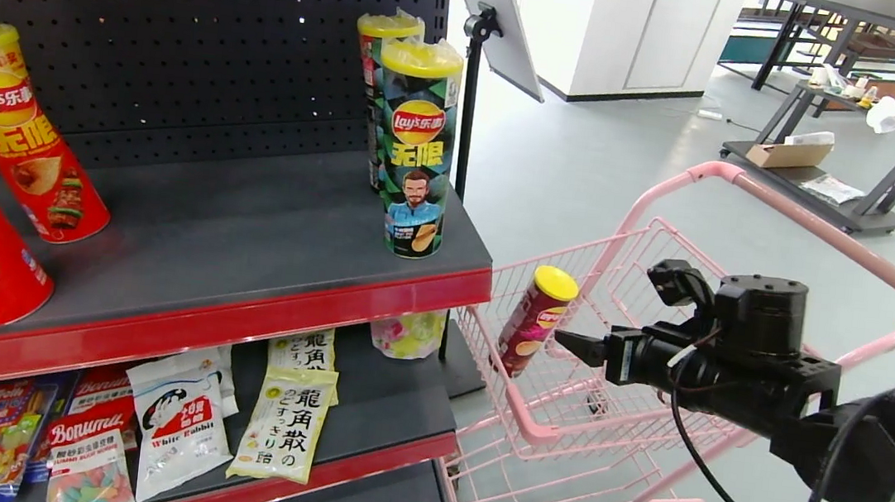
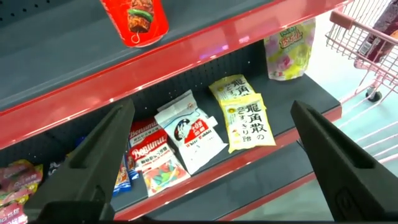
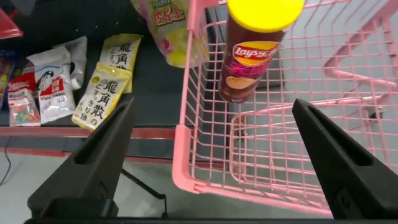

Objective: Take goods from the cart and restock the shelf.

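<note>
A maroon chip can (image 1: 536, 318) with a yellow lid leans upright in the near corner of the pink cart (image 1: 824, 228). My right gripper (image 1: 606, 308) hovers at the cart's near rim, short of the can, open, with nothing between its fingers. From the right wrist the can (image 3: 252, 56) stands ahead of the open gripper (image 3: 214, 104), behind the cart's pink rim (image 3: 186, 143). On the upper shelf (image 1: 252, 214) stand two green-black cans (image 1: 416, 156) and two red cans (image 1: 27, 132). My left gripper (image 2: 212, 107) is open and empty in front of the lower shelf's snack bags (image 2: 245, 118).
Snack bags (image 1: 288, 425) lie on the lower shelf, with a yellow-green bag (image 1: 405, 334) at its end near the cart. A black stand pole (image 1: 470, 104) rises beside the shelf. Metal tables (image 1: 837, 184) stand on the open grey floor at the back right.
</note>
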Controlling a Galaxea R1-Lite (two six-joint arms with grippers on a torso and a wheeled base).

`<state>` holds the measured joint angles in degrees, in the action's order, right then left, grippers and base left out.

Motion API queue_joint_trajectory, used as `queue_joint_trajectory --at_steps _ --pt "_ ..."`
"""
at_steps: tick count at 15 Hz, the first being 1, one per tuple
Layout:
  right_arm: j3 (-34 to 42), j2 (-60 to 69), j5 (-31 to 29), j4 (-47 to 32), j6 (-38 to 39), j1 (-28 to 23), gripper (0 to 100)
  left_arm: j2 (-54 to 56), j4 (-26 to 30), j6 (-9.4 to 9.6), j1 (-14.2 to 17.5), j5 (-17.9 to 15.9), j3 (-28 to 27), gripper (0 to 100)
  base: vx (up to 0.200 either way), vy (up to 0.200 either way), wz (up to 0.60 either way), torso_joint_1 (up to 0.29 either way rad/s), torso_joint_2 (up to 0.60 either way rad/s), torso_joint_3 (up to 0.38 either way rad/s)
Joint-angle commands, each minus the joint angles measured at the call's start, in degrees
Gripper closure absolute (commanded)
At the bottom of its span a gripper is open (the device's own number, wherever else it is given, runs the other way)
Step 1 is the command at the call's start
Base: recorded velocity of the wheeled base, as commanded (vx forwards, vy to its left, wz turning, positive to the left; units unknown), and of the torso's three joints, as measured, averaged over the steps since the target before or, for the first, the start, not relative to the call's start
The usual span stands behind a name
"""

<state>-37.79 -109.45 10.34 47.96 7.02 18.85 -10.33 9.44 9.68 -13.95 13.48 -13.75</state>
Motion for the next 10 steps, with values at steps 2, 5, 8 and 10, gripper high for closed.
queue_joint_trajectory --at_steps 2,5,8,10 --pt "-3.3 -6.3 0.3 0.0 1.2 0.1 0 -0.7 0.0 0.08 0.0 0.1 -0.3 0 0.0 0.0 0.0 0.0 0.0 0.0" --pt "-5.4 -8.9 1.1 0.1 2.6 -0.1 0 -1.6 0.0 0.08 0.0 0.2 -0.6 0 0.0 0.0 0.0 0.0 0.0 0.0" --pt "-9.5 -12.9 1.2 0.1 2.6 -0.8 0 -2.4 -0.1 0.08 0.0 0.4 -1.0 0 0.0 0.0 0.0 0.0 0.0 0.0" --pt "-12.7 -16.0 1.5 0.2 2.6 -0.9 0 -2.6 0.0 0.08 0.0 0.4 -1.3 0 0.0 0.0 0.0 0.0 0.0 0.0"
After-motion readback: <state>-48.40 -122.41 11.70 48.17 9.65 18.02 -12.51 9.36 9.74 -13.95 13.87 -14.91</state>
